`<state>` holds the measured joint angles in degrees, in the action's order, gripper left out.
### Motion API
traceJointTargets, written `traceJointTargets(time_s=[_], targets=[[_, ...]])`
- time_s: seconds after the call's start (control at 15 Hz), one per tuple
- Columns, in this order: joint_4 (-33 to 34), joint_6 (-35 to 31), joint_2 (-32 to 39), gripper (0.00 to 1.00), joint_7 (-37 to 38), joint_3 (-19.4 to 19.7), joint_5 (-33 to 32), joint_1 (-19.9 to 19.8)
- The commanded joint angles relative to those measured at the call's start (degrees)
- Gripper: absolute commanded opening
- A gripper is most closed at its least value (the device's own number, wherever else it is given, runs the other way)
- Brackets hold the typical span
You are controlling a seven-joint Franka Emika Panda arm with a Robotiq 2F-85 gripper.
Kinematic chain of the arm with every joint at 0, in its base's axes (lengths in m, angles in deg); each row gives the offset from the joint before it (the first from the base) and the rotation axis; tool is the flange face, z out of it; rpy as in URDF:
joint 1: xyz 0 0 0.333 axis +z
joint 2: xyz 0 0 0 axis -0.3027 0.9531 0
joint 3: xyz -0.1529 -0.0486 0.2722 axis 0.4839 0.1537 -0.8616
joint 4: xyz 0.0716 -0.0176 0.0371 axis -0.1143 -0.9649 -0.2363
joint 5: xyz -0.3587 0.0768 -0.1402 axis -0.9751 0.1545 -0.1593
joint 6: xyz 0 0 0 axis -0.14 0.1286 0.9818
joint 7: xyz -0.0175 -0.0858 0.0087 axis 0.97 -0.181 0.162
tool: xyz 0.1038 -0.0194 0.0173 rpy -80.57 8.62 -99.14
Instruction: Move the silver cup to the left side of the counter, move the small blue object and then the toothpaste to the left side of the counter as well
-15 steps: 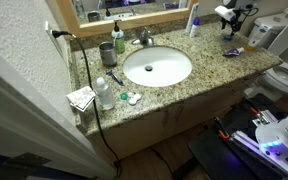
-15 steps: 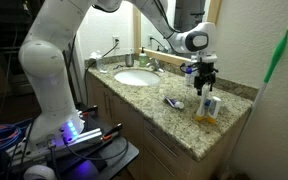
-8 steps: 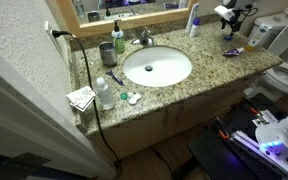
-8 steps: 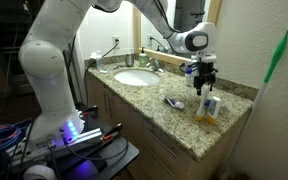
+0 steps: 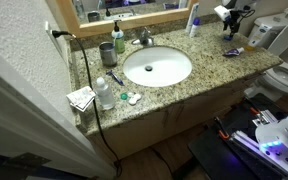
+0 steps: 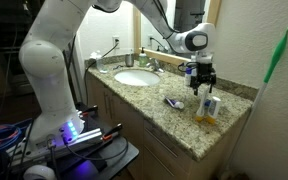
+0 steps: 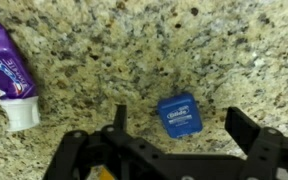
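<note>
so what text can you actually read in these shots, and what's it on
Only one word can be quoted.
small blue object: white print on its top in the wrist view, reading "Glide".
toothpaste: pale lettering on the purple tube, blurred and cut off at the picture's edge, not readable.
green soap bottle: label too small to read.

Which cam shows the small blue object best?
Wrist view: the small blue object lies close up on the counter, square, label visible, toothpaste to one side. In both exterior views it is too small to make out.
</note>
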<state>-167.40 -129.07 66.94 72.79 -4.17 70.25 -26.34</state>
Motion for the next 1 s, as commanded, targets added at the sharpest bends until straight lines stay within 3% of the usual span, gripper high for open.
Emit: traceJointTargets(time_s=[0.0, 0.27, 0.53, 0.93], targets=[[0.33, 0.92, -0.1, 1.0, 0.89, -1.49, -0.45, -1.11], [0.35, 0.68, -0.08, 1.0, 1.34, -2.17, -0.03, -1.32], [-0.08, -2.25, -1.12, 1.0, -5.0, -8.52, 10.76, -5.7], [0.14, -5.06, -0.34, 1.0, -4.81, -8.84, 15.04, -5.66]])
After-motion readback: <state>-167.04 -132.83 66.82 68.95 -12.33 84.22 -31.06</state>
